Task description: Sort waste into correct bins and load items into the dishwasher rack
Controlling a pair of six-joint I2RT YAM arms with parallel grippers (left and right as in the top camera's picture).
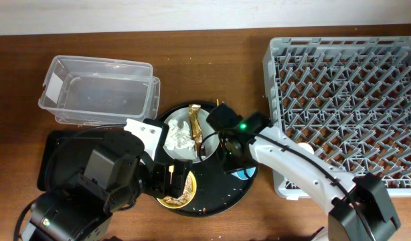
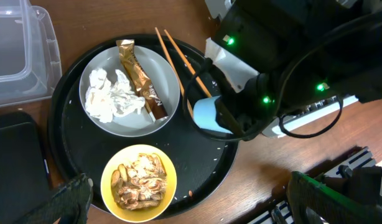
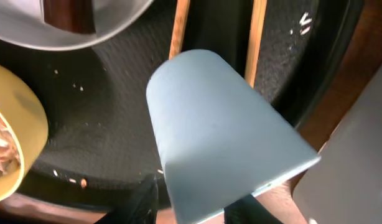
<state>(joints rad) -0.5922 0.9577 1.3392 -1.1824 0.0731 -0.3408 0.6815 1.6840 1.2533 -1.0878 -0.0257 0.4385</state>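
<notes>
A grey plate (image 2: 129,118) on the round black tray holds crumpled white tissue (image 2: 110,98) and a golden-brown wrapper (image 2: 139,78). Wooden chopsticks (image 2: 178,56) lie beside the plate. A yellow bowl (image 2: 138,182) holds beige-brown food scraps. My left gripper (image 2: 191,205) is open and hovers above the bowl; it also shows in the overhead view (image 1: 171,177). My right gripper (image 3: 197,208) is opening at the blue cup (image 3: 222,130), which is tilted over the tray's right side (image 1: 242,174). The dishwasher rack (image 1: 346,87) stands at the right. The pink cup is not in view.
A clear tub (image 1: 98,90) with a white label stands at the back left. A shallow black tray (image 1: 51,157) lies at the left, partly under my left arm. The round black tray (image 1: 212,197) sits at the centre, its rim close to the rack's left wall.
</notes>
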